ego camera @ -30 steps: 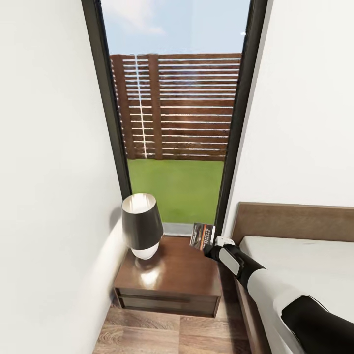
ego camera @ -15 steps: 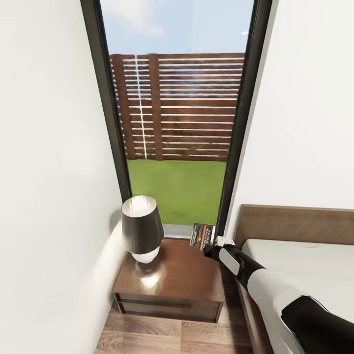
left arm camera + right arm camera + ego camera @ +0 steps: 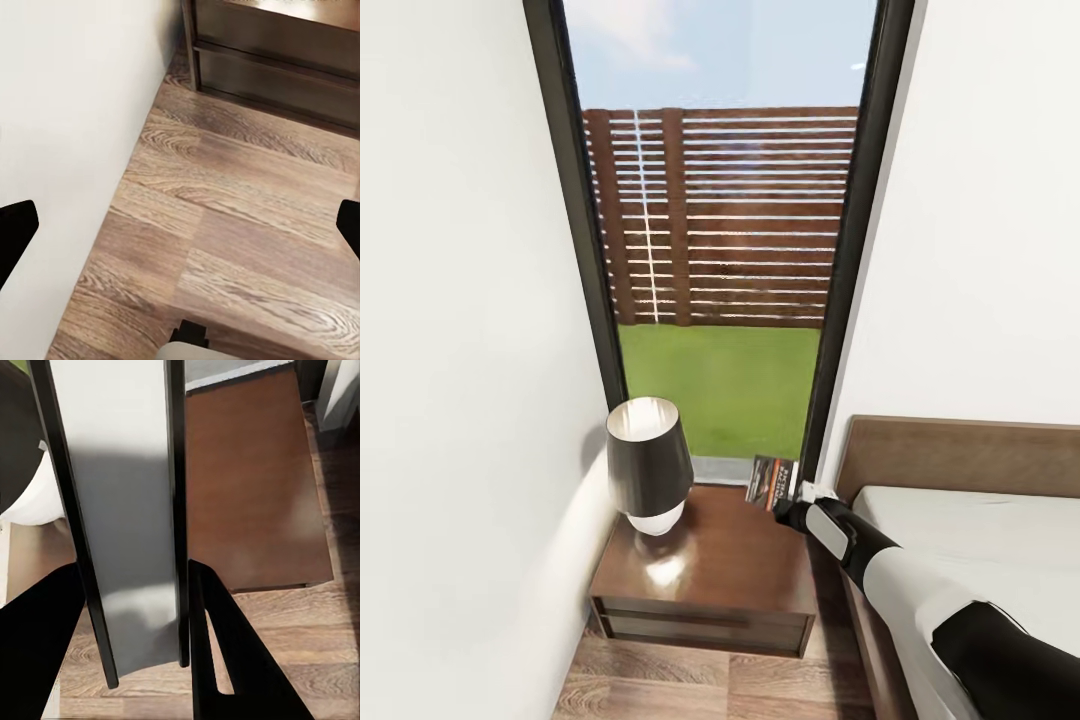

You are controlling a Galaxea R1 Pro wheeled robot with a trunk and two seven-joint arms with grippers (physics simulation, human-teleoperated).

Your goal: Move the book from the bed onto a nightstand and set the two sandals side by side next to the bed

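Right gripper [image 3: 176,607] clamped on the book [image 3: 772,481]; above the nightstand [image 3: 710,565]

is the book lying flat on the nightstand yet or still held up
Held up, on edge. The book stands upright in the right gripper over the nightstand's back corner; in the right wrist view it is clamped between the fingers.
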